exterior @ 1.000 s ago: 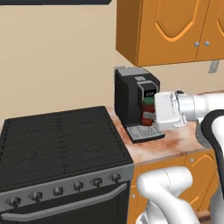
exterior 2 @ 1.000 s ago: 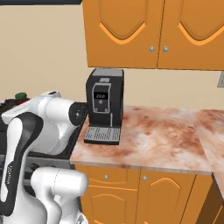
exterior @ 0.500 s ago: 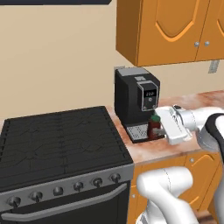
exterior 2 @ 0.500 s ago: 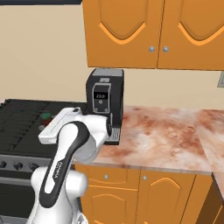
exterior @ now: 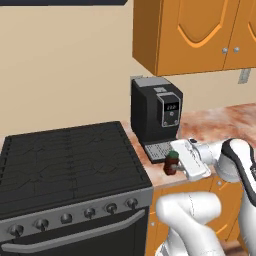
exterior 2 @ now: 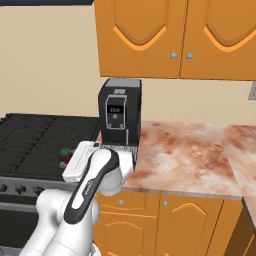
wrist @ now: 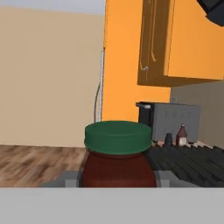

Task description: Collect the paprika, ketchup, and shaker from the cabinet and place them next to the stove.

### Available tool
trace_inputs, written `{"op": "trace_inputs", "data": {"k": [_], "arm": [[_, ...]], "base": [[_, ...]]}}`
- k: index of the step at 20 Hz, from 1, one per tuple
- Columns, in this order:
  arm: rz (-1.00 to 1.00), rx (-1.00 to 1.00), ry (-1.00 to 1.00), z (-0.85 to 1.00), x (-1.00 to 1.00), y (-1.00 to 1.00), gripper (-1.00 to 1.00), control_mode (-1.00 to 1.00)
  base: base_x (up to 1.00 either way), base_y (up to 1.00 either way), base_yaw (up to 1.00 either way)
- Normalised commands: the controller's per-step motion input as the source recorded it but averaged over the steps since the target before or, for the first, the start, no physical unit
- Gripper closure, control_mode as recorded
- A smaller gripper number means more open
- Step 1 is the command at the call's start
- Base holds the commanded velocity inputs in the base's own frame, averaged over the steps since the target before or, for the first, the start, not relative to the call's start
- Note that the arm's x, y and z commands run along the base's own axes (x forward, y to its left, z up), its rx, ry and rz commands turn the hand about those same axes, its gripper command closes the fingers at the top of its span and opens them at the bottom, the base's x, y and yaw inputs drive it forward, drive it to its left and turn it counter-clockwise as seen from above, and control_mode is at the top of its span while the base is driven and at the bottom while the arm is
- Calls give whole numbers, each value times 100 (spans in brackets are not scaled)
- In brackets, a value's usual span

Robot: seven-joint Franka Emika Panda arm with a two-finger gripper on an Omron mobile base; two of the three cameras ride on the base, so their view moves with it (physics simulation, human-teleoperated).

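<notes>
Beige wall, orange upper cupboards, marbled reddish countertop.

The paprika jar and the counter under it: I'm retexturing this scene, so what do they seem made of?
The paprika jar looks like dark-red glass or glossy plastic, smooth and faintly shiny, with a matte green lid, probably plastic. The counter looks like polished stone, mottled pink-brown like marble or granite.

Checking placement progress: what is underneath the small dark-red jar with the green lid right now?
The small dark-red jar with the green lid is gripped by the gripper over the marbled countertop's front edge, between the black stove and coffee machine. Whether its base touches cannot be told.
</notes>
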Motion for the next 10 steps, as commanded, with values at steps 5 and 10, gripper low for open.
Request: {"op": "trace_inputs", "data": {"k": [5, 10], "arm": [[5, 1, -1, -50, 41, -13, 100, -100], [6, 0, -3, -47, 49, -9, 100, -100]], "base": [[0, 0, 0], [0, 0, 0]]}}
